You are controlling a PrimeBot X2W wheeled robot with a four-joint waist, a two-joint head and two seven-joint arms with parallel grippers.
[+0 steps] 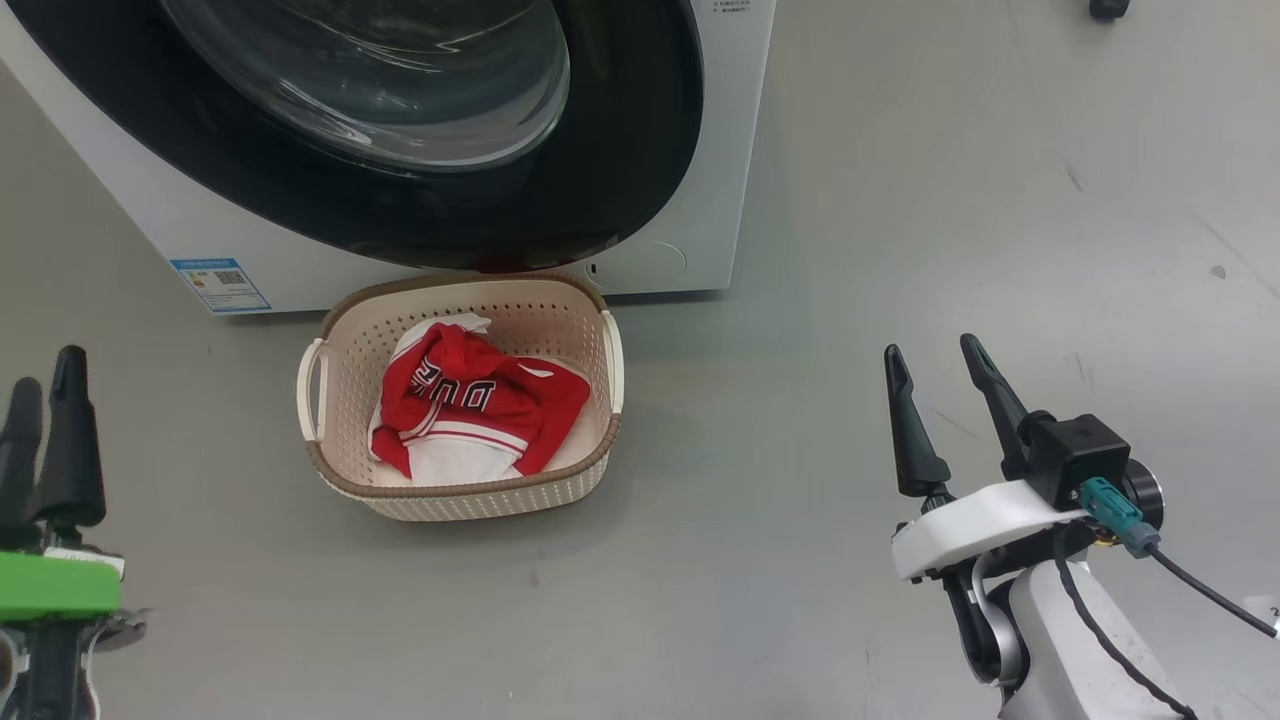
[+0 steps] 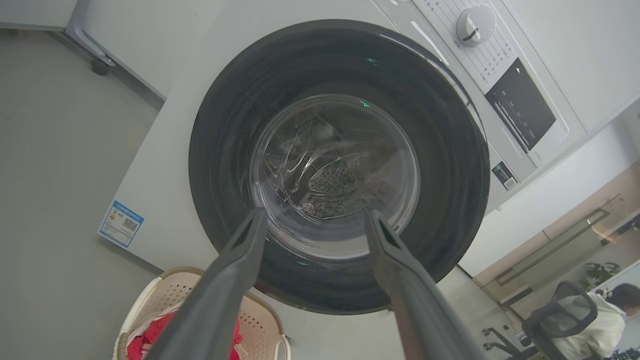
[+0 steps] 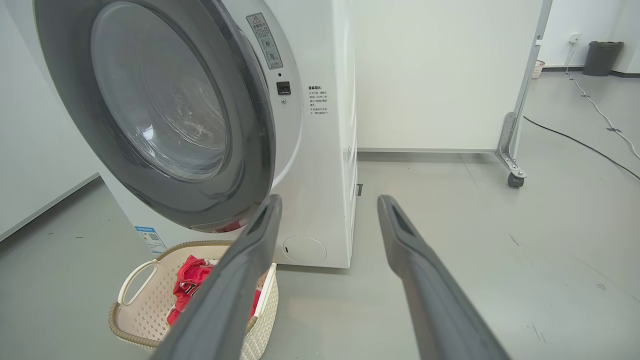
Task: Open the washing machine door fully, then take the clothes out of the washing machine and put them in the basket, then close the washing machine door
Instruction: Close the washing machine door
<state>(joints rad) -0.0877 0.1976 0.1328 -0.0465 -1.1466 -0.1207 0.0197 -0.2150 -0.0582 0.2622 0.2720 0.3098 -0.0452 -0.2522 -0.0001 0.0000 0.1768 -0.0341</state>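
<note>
1. At the near left, the left tool hangs above the grey floor, its dark fingers spread and holding nothing.
2. At the near right, the right tool is also spread and empty, well apart from the basket.
3. Between the two and farther off, the basket sits on the floor just in front of the washing machine.
4. The clothes, a red jersey with white trim and lettering, lie crumpled inside the basket.
5. Beyond, the washing machine door stands slightly ajar at its right edge, with the latch recess showing beside it.
</note>
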